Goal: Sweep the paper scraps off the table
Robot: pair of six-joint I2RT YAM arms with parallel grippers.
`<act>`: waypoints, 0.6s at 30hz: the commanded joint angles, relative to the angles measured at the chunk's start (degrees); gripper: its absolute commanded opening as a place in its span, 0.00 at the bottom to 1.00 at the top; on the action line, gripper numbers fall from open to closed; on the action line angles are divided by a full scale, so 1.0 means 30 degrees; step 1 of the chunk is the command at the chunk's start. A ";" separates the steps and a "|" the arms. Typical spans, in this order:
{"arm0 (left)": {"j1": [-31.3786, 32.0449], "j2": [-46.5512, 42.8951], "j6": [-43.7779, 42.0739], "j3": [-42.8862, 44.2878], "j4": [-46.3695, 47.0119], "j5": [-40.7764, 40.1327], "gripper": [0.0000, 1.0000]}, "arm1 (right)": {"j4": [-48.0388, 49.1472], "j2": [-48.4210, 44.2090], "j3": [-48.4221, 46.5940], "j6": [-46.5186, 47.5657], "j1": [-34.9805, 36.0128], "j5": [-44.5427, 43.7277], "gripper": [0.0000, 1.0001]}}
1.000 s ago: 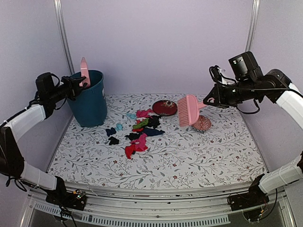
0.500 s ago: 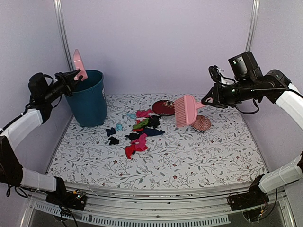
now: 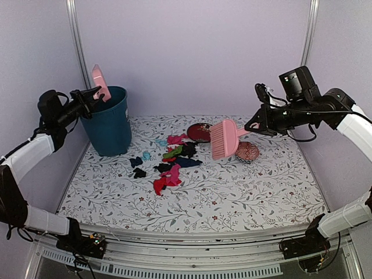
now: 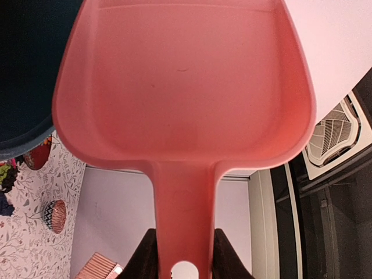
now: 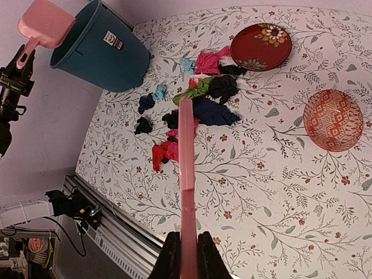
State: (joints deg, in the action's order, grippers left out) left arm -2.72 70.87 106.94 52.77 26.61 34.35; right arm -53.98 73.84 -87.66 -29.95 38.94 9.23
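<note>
The paper scraps [image 3: 171, 158] lie in a loose cluster on the table [image 3: 244, 195], left of centre and toward the far edge, with a few black and blue bits strayed toward the left edge. None has been gathered yet, by the look of it.

The right gripper [image 3: 254, 124] is clamped tight on the thin handle of a pink brush [image 3: 222, 139], which hangs in the air, bristles pointing left, off to the right of the heap. The left gripper [image 3: 92, 96] pinches the handle of a pink dustpan [image 3: 99, 78], held high over the teal bin [image 3: 110, 122] in the far left corner, well apart from the scraps.

Risks, as I judge them:
- 2 dishes stand close to the brush's way: the dark-red plate [image 3: 200, 132] just beyond the heap and the patterned dish [image 3: 249, 152] under the brush handle. A low or wide stroke could knock either.
- The scraps are light (and wrinkly), so a fast stroke may scatter them.
- With the pan up there, nothing would catch what gets swept.
- Pressing the bristles down could twist the slim handle in the jaws.
</note>
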 commanded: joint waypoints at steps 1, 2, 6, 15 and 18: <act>-0.0168 -0.0139 -0.1572 0.1407 -0.1417 0.0430 0.05 | 0.1036 -0.0534 0.0535 -0.0367 -0.0081 0.0553 0.01; -0.0128 -0.0206 -0.1851 0.1655 -0.1211 0.0370 0.05 | 0.1026 -0.0459 0.0526 -0.0384 -0.0088 0.0672 0.01; -0.0085 -0.0267 -0.6072 0.4422 -0.5666 0.1062 0.05 | 0.1430 -0.0165 0.0640 -0.0328 -0.0089 0.1448 0.01; 0.1220 -0.3218 -1.6239 0.5509 -1.6950 -0.0071 0.05 | 0.5664 0.3219 0.0991 -0.0950 0.0297 0.5595 0.01; 0.1569 -0.4762 -1.6995 0.4253 -1.8250 -0.0285 0.05 | 0.7729 0.5217 0.0436 -0.1421 0.0914 0.6528 0.01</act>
State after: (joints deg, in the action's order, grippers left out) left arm 0.71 60.95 66.08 69.36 -15.55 34.94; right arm -41.63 83.46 -85.17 -32.12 39.62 22.59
